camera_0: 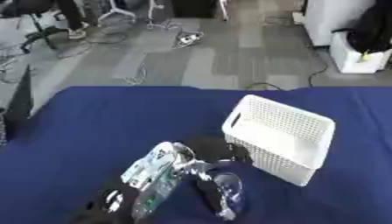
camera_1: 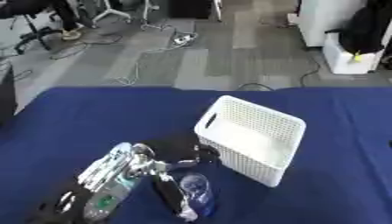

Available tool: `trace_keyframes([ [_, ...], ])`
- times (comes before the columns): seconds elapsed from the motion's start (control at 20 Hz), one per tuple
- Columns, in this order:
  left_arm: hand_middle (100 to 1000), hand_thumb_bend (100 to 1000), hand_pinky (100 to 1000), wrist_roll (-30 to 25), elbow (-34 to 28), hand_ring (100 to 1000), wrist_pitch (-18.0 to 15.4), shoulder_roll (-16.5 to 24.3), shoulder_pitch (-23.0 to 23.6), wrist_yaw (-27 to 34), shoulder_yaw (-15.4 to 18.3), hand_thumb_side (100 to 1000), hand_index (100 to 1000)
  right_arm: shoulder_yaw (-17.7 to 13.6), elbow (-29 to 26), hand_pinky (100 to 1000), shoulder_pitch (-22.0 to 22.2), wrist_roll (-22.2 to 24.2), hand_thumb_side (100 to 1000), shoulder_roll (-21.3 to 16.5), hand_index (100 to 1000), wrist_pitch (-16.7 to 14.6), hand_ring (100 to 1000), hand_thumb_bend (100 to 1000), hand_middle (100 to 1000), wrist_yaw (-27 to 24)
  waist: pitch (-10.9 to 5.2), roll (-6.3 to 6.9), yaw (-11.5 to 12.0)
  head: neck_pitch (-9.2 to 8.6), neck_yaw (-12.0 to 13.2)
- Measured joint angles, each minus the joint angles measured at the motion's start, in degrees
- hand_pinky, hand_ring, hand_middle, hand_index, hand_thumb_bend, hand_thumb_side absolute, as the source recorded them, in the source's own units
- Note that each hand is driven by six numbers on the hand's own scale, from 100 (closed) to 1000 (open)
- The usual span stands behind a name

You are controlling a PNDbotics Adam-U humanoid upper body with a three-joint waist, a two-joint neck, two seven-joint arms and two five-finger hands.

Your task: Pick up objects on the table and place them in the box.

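No text, brand, number or sign can be read anywhere in either view. The robot hand and forearm at the lower left of the frame show dark and green parts in a pale shell, but these are only patches of colour and no letters can be made out. The clear plastic bottle [camera_1: 197, 192] beside it at the lower centre shows bluish marking, also unreadable. The white basket [camera_0: 280, 136] at the centre right bears no marking that can be seen.

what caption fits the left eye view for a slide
Left hand beside a white basket on the blue table.
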Motion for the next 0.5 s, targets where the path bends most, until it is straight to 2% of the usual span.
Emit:
trace_keyframes([
  [0.5, 963, 645, 1000, 3.1, 7.0, 954, -2.1, -1.3, -0.5, -2.6, 0.5, 634, 971, 0.0, 0.0, 568, 0.0, 0.3, 817, 0.1, 709, -0.1, 606, 100, 592, -0.1, 0.61, 0.0, -0.3, -0.41, 0.4],
])
